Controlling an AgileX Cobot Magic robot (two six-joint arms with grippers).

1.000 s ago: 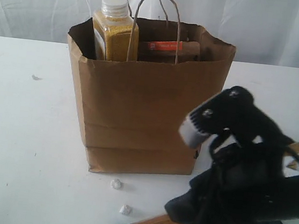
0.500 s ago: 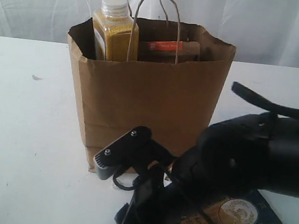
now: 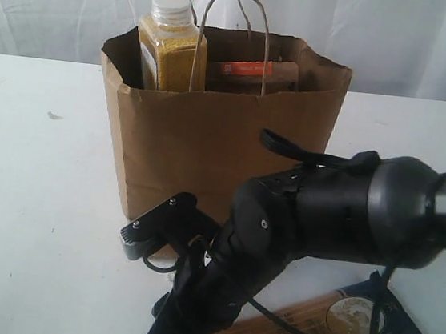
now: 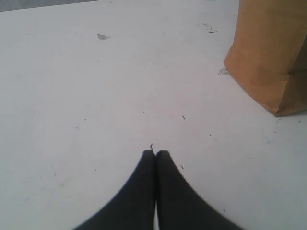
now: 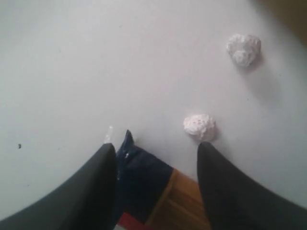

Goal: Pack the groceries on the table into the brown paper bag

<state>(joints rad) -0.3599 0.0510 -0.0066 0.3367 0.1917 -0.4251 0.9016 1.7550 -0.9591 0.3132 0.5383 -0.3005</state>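
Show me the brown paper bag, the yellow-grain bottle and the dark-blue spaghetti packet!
brown paper bag [image 3: 209, 149], exterior view, front wall.
yellow-grain bottle [image 3: 171, 56], exterior view, grain-filled body.
dark-blue spaghetti packet [image 5: 139, 177], right wrist view, blue end.

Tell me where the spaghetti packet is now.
Exterior view: the spaghetti packet lies on the table, front right of the brown paper bag; its blue end sits between the fingers of the open right gripper.

Exterior camera looks slightly down on the brown paper bag, shared with the left wrist; right wrist, low at six o'clock, shares the spaghetti packet.
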